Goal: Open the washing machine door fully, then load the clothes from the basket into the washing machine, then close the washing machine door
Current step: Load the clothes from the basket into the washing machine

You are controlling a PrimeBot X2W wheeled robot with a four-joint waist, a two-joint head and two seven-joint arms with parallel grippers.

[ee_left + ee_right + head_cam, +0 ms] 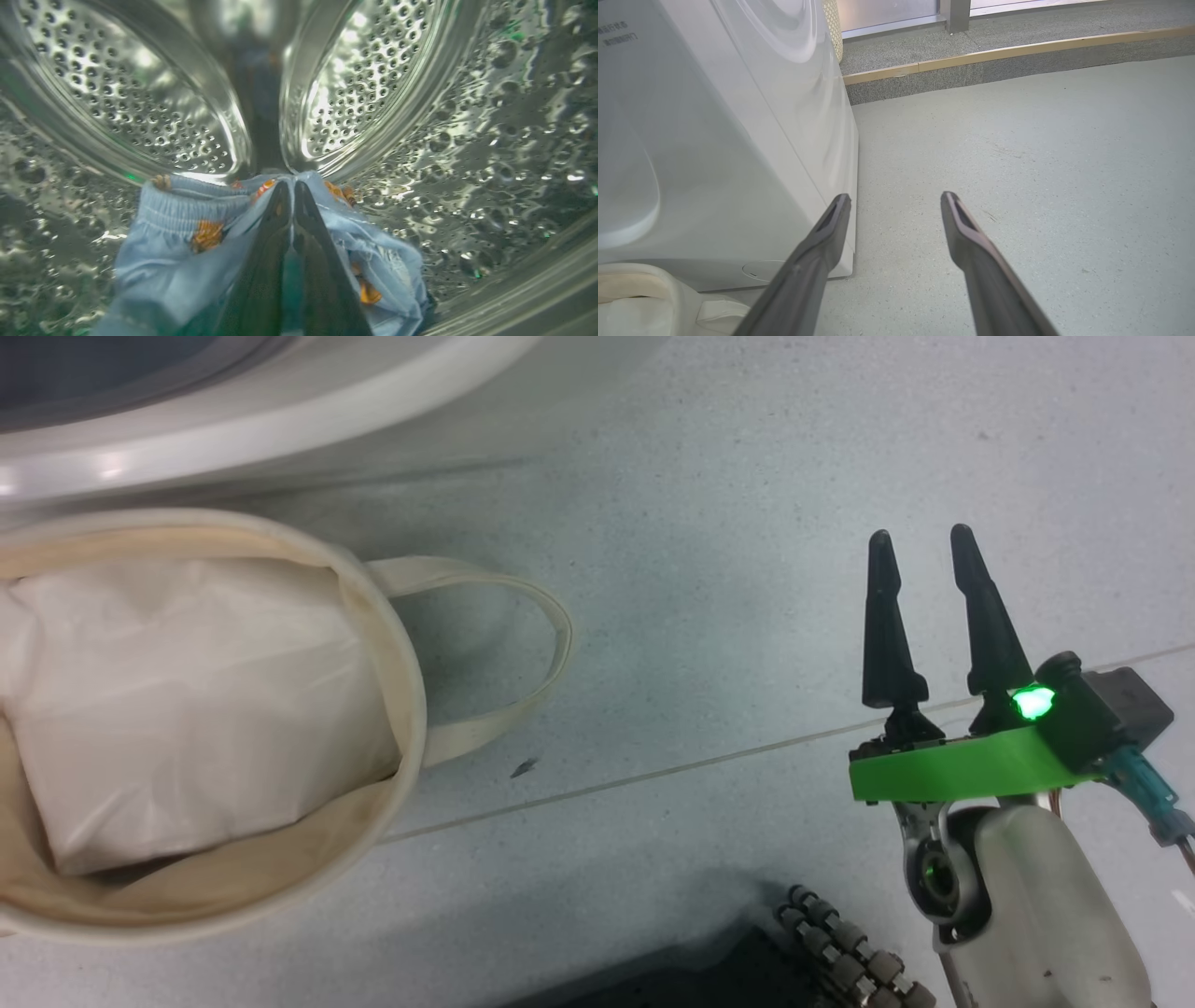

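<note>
Seems late in loading, with left gripper (293,186) clamped on the light blue garment (159,270) inside the drum (467,140), right gripper (921,537) apart at lower right, door closing to come

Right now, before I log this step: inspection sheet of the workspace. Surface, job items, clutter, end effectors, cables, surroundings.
Surface: grey speckled floor, one seam line across it.
Job's things: light blue garment with orange prints is inside the steel drum. The basket stands on the floor beside the washing machine, holds a white padding cloth, and has one handle loop out to the side.
Clutter: small dark speck on the floor near that handle.
End effectors: left end effector shut on the light blue garment; right end effector open, holding nothing, above the floor.
Cables: teal cable at the right wrist.
Surroundings: raised step with a tan edge strip beyond the machine.
</note>
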